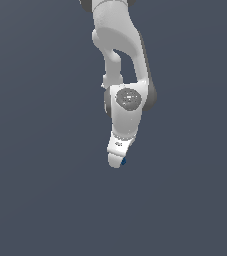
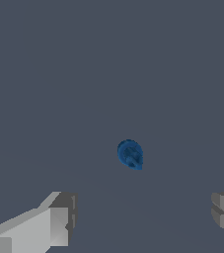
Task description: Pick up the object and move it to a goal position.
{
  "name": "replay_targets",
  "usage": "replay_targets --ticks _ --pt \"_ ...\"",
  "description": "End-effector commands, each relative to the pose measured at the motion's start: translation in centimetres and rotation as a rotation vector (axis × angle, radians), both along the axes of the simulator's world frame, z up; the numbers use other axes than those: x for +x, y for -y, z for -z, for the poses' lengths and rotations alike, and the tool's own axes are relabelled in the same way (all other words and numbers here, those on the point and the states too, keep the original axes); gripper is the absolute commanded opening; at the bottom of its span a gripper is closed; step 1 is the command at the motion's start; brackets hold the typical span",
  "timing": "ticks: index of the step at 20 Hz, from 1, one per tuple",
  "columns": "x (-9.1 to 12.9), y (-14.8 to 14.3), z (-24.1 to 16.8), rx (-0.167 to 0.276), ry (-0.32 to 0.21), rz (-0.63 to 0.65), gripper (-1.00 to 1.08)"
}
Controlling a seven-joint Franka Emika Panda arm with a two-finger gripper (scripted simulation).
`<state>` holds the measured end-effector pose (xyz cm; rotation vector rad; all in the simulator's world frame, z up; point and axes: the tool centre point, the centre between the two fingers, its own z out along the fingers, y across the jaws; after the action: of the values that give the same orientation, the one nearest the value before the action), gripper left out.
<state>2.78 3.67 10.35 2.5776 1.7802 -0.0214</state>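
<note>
The gripper (image 2: 140, 220) hangs over the little blue object (image 2: 130, 154) with its fingers (image 2: 54, 225) wide apart, ready to grab it.

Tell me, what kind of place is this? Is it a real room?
Probably not a real room: it looks like a computer-made test scene. Everything around is flat grey floor, with no walls or furniture. Only a smooth white robot arm, its gripper open, and a tiny dark blue blob show.
</note>
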Motion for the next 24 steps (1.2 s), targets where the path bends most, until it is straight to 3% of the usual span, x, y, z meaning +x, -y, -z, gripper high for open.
replay_targets --ticks 1,12,24 --pt "0.2 -0.3 0.3 0.004 0.001 -0.067 1.00" --pt "0.6 -1.0 1.0 0.015 0.004 -0.236 1.00" --pt "0.6 -1.1 2.5 0.016 0.004 -0.251 1.00"
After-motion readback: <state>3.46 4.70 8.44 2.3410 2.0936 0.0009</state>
